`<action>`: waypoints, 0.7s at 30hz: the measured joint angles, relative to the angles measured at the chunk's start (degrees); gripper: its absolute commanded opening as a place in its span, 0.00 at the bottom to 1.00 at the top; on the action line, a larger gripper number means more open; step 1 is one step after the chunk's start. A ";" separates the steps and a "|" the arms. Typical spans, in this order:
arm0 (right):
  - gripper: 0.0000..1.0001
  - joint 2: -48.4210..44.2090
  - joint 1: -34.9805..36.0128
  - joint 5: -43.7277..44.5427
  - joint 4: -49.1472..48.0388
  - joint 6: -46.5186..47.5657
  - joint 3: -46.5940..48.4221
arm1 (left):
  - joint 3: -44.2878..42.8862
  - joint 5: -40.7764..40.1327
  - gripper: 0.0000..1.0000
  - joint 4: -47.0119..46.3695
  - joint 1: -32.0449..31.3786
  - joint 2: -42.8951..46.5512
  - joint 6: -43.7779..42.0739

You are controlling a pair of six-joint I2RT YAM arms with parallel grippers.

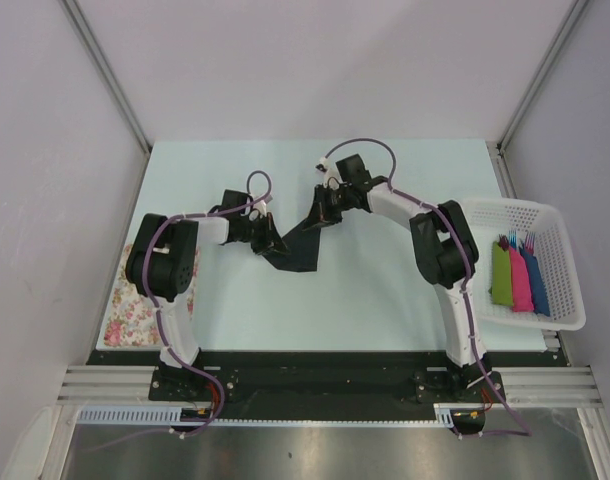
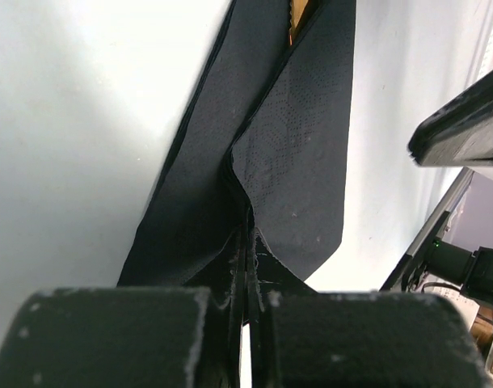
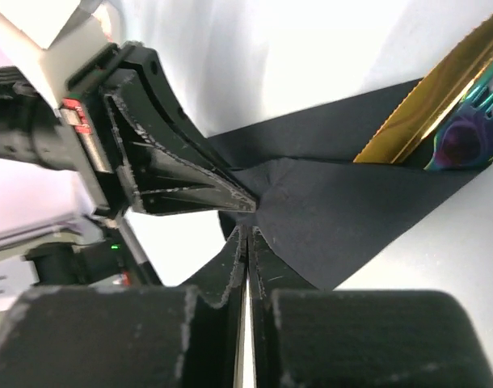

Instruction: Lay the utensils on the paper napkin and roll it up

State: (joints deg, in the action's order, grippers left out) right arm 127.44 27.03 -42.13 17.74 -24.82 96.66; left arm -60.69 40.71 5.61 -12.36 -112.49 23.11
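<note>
Pale green tabletop [image 1: 370, 300] runs between white walls, with a flowered cloth [image 1: 130, 300] at its near left edge and a white basket [image 1: 570, 270] of coloured bundles [image 1: 518, 278] at the right. Farther in, mid-table, lies the paper napkin [image 1: 297, 250], folded over the utensils [image 3: 416, 105], whose gold ends stick out. The left gripper [image 1: 268, 240] is clamped tight on a raised fold, and the right gripper [image 3: 246, 242] is closed on nothing, above the napkin. Such thin, limp paper probably tears easily, so the doubled edge looks the safest hold. The slick cutlery could slide out.
</note>
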 measured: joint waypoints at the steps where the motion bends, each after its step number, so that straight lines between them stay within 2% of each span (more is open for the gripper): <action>1: 0.01 0.31 0.52 0.94 1.38 0.92 1.03 | 0.00 -0.02 0.00 -0.02 0.00 0.00 0.04; 11: 0.01 2.73 2.45 5.70 5.40 4.96 3.80 | 1.18 -1.14 0.00 -1.18 -0.07 0.90 1.07; 21: 0.01 4.31 2.89 7.32 6.03 5.16 4.52 | 2.21 -2.32 0.00 -1.90 -0.09 1.81 1.97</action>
State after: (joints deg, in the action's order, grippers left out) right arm 131.74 29.91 -34.81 23.77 -19.66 101.19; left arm -58.48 38.39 3.70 -12.45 -110.67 25.08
